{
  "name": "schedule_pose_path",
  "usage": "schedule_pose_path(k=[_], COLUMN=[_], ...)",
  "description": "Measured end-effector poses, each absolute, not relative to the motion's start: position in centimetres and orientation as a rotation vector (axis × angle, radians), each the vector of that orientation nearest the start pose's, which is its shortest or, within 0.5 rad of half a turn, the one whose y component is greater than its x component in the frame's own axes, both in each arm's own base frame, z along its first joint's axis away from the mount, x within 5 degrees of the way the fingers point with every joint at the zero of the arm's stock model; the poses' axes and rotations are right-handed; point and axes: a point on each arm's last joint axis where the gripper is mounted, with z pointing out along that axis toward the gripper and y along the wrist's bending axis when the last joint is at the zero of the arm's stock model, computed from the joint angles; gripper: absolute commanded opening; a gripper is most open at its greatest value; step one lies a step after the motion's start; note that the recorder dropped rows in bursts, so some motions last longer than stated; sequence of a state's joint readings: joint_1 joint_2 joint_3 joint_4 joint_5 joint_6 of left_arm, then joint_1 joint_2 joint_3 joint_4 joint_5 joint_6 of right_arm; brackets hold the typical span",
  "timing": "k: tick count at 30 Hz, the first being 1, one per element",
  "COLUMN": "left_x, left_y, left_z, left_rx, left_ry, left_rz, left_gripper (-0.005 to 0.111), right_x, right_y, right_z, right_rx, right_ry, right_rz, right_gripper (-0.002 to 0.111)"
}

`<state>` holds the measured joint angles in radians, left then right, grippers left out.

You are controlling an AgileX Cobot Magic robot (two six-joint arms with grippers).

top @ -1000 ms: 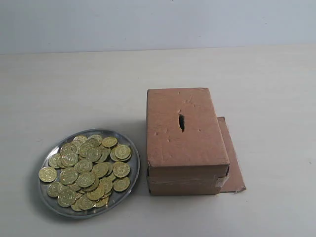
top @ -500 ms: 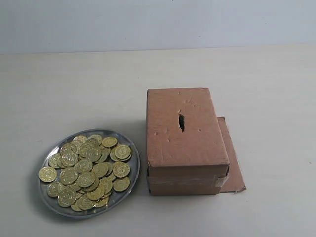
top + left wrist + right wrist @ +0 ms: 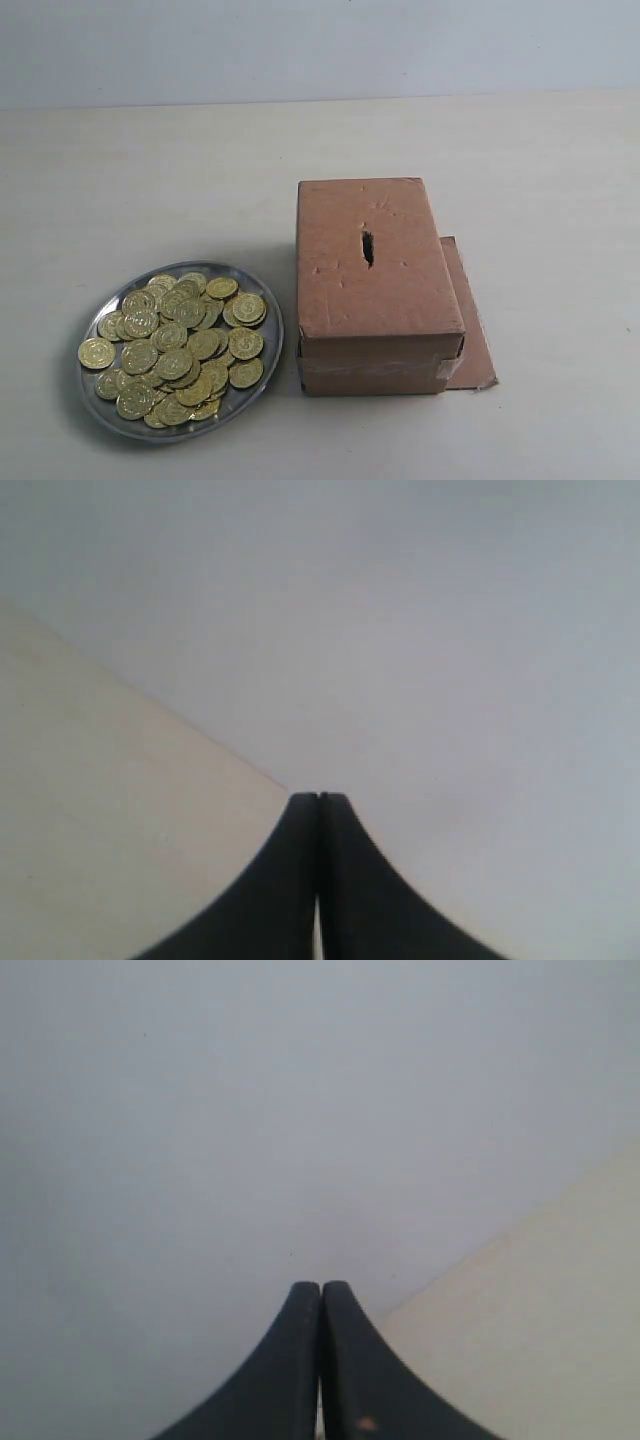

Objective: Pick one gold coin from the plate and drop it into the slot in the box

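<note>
In the exterior view a silver-grey plate sits at the front left, heaped with gold coins. To its right stands the brown cardboard box, with the dark slot in the middle of its top. Neither arm appears in that view. My left gripper is shut with nothing between its black fingers, facing only pale table and wall. In the right wrist view my right gripper is likewise shut and empty. Neither wrist view shows the plate or the box.
A flat cardboard flap sticks out from the box's base on its right. One coin overhangs the plate's left rim. A pale wall rises behind the table.
</note>
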<state>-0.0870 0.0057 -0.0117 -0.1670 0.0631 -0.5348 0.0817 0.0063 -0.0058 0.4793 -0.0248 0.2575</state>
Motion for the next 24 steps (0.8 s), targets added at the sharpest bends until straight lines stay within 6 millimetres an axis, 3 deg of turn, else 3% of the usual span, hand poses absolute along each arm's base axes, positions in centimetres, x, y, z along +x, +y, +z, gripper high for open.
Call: schedule_pose_path(k=[2,4,5,7,8,12,15,19,24], left_x=[5.1,4.4,4.6,5.9,7.1,12.4,15.7,17.6,18.9], left_y=[-1.0,-1.5,-1.9,-3.0,-4.0,-7.6,-10.4,-13.2,-13.8], left_z=[23.1,26.8,28.7,30.3,30.2,27.5,24.6,21.5,17.8], left_rx=[-0.344,-0.097,0.091,0.362,0.517,1.024,1.396,1.869,2.347], left_ry=[1.542,1.543,1.574,1.667,1.745,1.948,1.974,1.802,1.497], left_rz=[-0.634,-0.558,-0.476,-0.361,-0.301,-0.128,-0.046,0.028,0.167], left_gripper=[0.000,0.000,0.000,0.000,0.000,0.000,0.000,0.000,0.000], right_x=[5.3,4.7,4.4,4.9,5.5,8.4,11.1,13.0,13.7], right_y=[0.9,1.4,1.6,2.1,2.3,3.3,3.6,4.3,5.1], right_z=[22.4,24.5,26.0,27.4,27.9,27.8,26.7,26.1,25.6], right_rx=[0.487,0.390,0.317,0.202,0.133,-0.127,-0.182,-0.249,-0.327], right_ry=[1.498,1.548,1.582,1.694,1.771,2.097,2.277,2.340,2.374], right_rz=[0.711,0.689,0.653,0.578,0.534,0.426,0.420,0.479,0.568], right_gripper=[0.000,0.000,0.000,0.000,0.000,0.000,0.000,0.000,0.000])
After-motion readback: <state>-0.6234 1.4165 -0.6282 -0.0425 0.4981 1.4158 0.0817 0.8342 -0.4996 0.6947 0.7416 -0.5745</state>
